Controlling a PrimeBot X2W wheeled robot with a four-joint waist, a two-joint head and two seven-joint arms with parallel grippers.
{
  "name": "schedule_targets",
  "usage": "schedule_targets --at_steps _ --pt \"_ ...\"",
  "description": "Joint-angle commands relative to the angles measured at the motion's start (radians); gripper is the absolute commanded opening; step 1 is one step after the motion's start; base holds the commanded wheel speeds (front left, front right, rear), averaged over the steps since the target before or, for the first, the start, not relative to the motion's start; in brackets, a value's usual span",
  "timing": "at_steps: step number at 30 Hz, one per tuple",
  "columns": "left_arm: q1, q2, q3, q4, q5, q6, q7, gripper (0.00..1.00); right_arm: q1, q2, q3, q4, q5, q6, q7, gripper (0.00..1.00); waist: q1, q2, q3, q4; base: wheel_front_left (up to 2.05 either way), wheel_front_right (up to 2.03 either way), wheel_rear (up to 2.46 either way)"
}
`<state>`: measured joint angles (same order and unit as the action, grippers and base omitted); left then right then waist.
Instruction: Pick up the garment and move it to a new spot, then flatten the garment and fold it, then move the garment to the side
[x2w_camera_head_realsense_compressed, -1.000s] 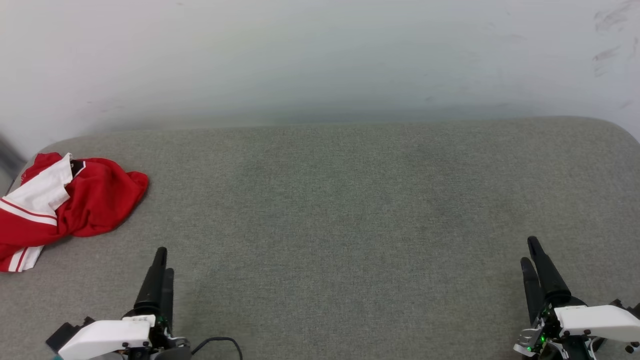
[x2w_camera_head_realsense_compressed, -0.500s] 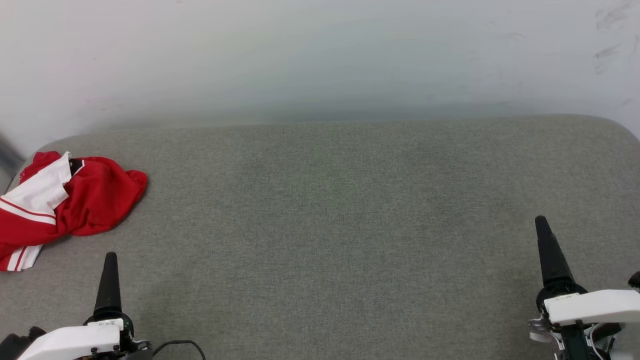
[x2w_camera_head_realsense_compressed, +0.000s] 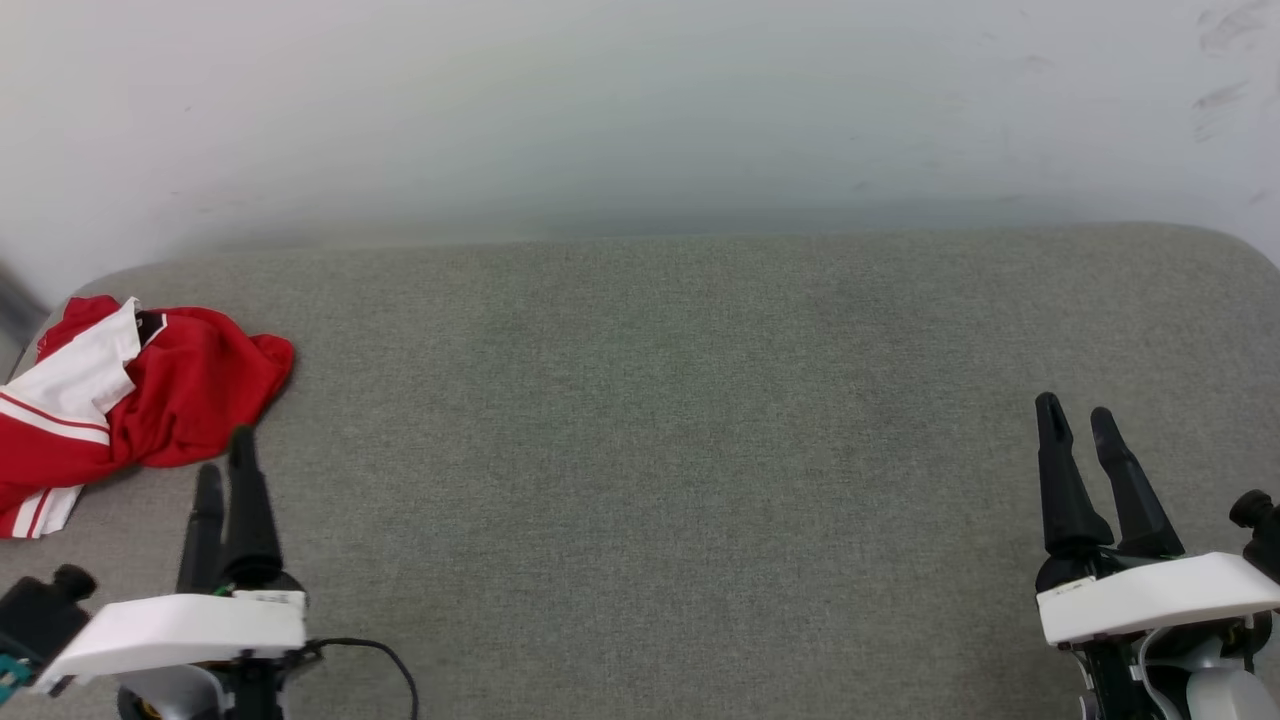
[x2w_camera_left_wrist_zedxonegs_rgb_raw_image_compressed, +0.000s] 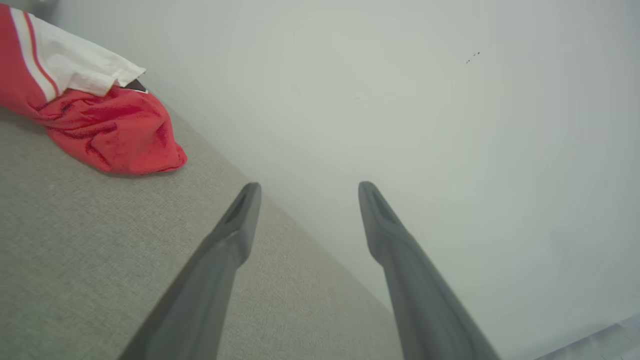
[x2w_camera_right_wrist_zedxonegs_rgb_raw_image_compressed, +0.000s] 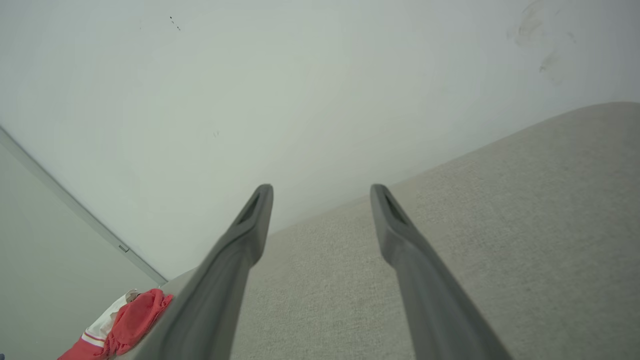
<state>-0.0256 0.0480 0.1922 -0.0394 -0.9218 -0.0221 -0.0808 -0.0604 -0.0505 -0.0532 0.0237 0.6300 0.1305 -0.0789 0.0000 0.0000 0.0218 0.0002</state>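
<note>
Crumpled red garment lying at the far left end of a grey fabric surface, in front of a pale wall. The garment is bunched into a loose heap, not spread flat. In the head view its long axis runs on a diagonal, from the near left edge of the surface toward the far right. The rounded, all-red end points right, toward the middle of the surface. A white sleeve with a thin red stripe lies folded over the left part of the heap, and red-and-white striped trim shows at the near left end. A small dark patch sits by the top of the sleeve; what it is cannot be made out.

The left gripper is at the lower left with its two dark fingers pointing up the view. Its tips are near the garment's near edge but apart from it. The left wrist view shows its fingers spread with nothing between them, and the garment up and to the left of them.

The right gripper is at the lower right, well apart from the garment. Its fingers are also spread and hold nothing — the right wrist view shows bare fabric and wall between them, with the garment small in the lower left corner.
</note>
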Motion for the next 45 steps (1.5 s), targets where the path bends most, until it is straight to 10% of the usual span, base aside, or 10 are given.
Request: schedule_targets --at_steps 1,15,45 --pt "0.005 0.002 -0.026 -0.031 0.047 0.006 -0.009 1.0 -0.015 -0.001 0.005 -0.026 -0.051 0.0 -0.011 1.0 0.0 0.0 0.001 0.0 0.0 0.0 0.0" --pt "0.042 0.034 -0.213 -0.086 0.406 0.049 -0.051 1.0 0.003 0.0 0.031 -0.014 -0.298 0.0 -0.053 1.0 0.0 0.0 0.007 -0.007 0.0 0.0 0.0" --pt "0.074 0.157 -0.434 -0.013 0.661 0.218 -0.125 1.0 0.012 0.0 0.036 0.021 -0.626 0.0 -0.127 1.0 0.0 0.0 0.006 -0.013 0.0 0.0 0.0"
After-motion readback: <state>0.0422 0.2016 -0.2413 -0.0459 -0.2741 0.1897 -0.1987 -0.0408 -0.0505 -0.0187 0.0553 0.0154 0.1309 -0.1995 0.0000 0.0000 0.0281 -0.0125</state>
